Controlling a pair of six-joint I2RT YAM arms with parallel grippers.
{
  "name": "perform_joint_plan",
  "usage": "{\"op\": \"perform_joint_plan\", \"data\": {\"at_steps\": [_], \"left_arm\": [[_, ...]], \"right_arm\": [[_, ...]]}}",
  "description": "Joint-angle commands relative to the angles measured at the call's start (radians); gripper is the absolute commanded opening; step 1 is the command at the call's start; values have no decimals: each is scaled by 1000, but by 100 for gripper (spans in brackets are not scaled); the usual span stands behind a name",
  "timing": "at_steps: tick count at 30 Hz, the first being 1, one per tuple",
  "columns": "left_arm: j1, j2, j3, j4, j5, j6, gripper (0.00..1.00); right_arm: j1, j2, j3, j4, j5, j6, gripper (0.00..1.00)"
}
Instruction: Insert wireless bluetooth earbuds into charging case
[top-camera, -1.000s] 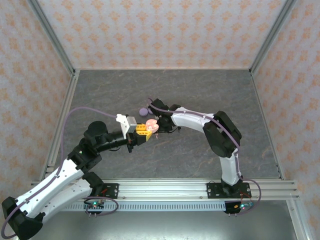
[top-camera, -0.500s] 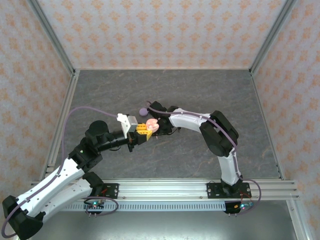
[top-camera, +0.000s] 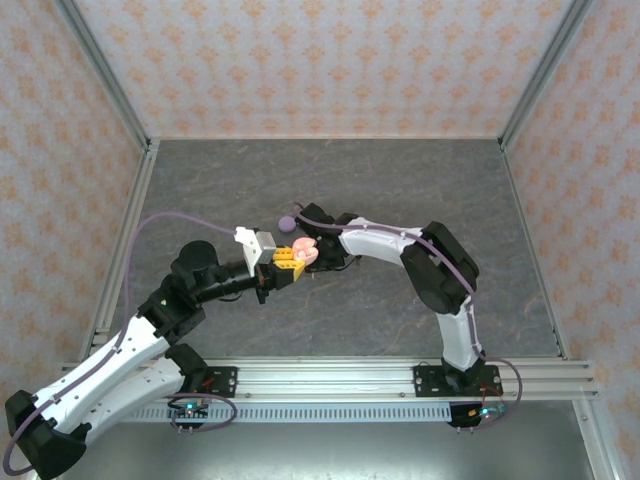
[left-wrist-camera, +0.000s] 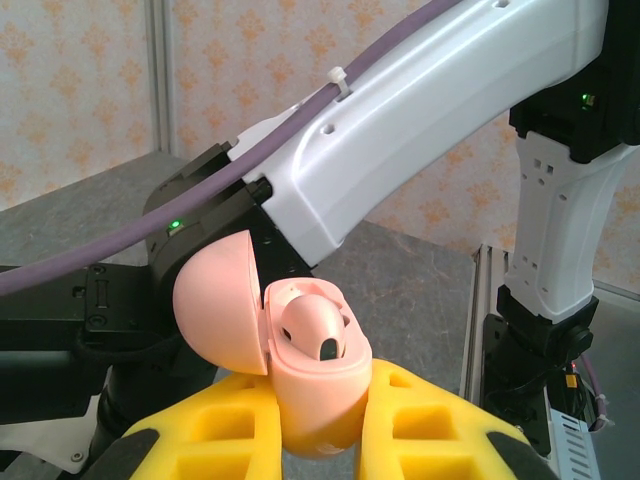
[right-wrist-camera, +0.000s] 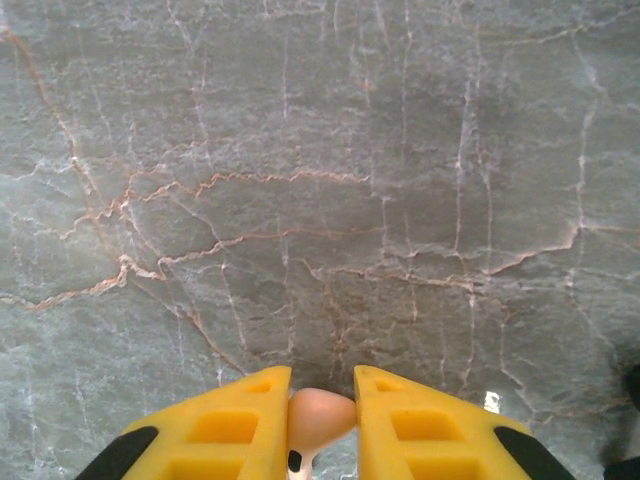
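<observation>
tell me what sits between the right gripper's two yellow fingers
A pinkish earbud, pinched between the right gripper's fingers, with the grey table beyond; the right wrist view shows it.

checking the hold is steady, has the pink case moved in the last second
No. In the top view the pink case, clamped in the left hand, stays just right of and nearer than the lilac round object.

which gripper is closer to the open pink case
Left. The left gripper is shut on the pink case, gripping its base with the lid open. The right gripper is well below the case, pinching a pink earbud.
</observation>
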Motion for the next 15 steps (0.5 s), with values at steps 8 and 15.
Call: {"op": "perform_joint_plan", "data": {"at_steps": [8, 15], "left_arm": [[-7, 1, -21, 54, -36, -23, 0], [-7, 45, -32, 93, -53, -43, 0]], "right_arm": [[-8, -353, -124, 71, 112, 14, 19], [-12, -628, -195, 104, 187, -27, 18]]}}
